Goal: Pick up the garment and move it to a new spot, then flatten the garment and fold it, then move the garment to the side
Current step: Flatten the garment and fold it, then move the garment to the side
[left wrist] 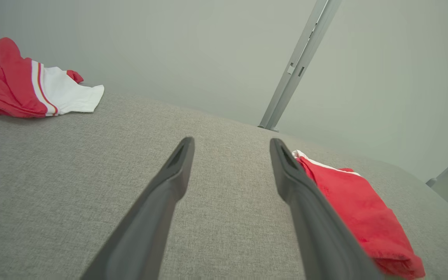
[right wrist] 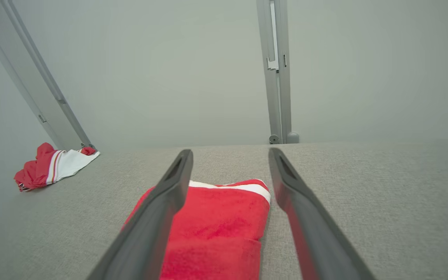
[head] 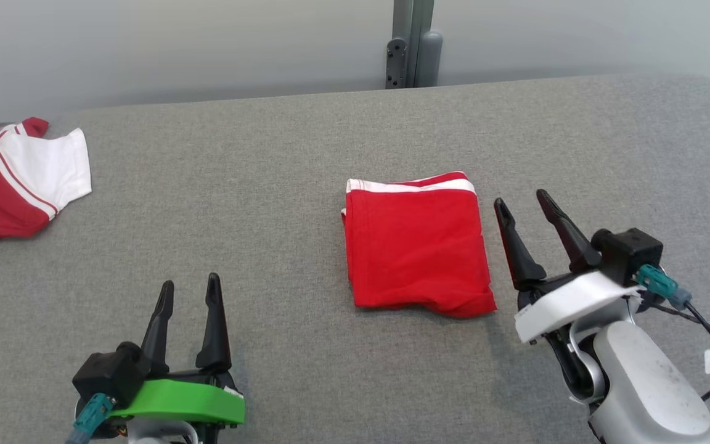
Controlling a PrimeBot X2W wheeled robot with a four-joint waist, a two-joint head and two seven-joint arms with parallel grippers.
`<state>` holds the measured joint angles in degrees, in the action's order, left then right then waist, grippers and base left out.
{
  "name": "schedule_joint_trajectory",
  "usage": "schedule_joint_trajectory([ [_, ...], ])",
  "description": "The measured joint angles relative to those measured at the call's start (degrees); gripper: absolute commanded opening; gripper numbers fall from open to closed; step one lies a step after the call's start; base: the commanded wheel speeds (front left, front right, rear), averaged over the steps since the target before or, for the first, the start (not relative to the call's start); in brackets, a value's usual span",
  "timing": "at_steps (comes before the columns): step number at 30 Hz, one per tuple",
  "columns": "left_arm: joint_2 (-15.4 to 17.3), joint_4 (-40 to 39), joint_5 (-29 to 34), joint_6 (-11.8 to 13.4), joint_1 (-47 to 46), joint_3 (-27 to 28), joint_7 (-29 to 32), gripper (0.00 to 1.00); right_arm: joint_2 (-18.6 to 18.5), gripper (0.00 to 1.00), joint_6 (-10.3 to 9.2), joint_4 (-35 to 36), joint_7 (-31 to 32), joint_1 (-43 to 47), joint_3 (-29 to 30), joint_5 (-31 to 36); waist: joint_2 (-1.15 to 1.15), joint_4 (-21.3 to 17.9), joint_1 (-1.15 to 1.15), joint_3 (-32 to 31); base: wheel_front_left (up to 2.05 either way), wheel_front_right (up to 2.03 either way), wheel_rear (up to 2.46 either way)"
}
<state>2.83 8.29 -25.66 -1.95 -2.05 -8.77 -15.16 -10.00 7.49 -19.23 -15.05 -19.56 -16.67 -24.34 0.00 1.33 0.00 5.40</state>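
Note:
The garment [head: 416, 246] is red with a white band along its far edge, folded into a neat rectangle on the grey table [head: 306, 154]. It also lies at the right of the left wrist view [left wrist: 360, 210] and low in the right wrist view [right wrist: 216, 229]. My right gripper [head: 522, 202] stands open just right of the folded garment, above the table, holding nothing. In the right wrist view its fingers [right wrist: 158, 221] straddle the garment's right side. My left gripper [head: 190, 285] is open at the lower left, well clear of the garment.
A second red and white garment [head: 16, 179] lies crumpled at the table's far left edge. A grey metal post [head: 412, 43] rises behind the table's far edge against a pale wall.

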Motion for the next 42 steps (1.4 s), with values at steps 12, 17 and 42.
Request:
schedule_joint_trajectory([
  [12, -0.01, -0.21, 3.61, 0.96, 4.09, 2.6, 0.0, 1.0, 6.55, 1.0, 0.0, 10.68, -0.01, 11.96, 11.45, 11.66, 0.0, -1.55, 0.0, -2.39, 0.0, 0.0, 0.0],
  [17, -0.01, -0.73, 3.83, 1.08, 5.84, 3.37, 0.0, 1.0, 7.04, 1.0, 0.0, 11.11, 0.0, 13.73, 11.74, 14.02, 0.0, -1.73, 0.0, -2.62, 0.0, 0.0, 0.0],
  [42, 0.0, -1.48, 3.92, 1.71, 6.11, 1.93, 0.0, 1.0, 6.46, 1.0, 0.0, 1.21, 4.8, 8.83, 10.1, 14.06, 0.0, -0.93, 0.0, -1.61, 0.0, 0.0, 0.0],
])
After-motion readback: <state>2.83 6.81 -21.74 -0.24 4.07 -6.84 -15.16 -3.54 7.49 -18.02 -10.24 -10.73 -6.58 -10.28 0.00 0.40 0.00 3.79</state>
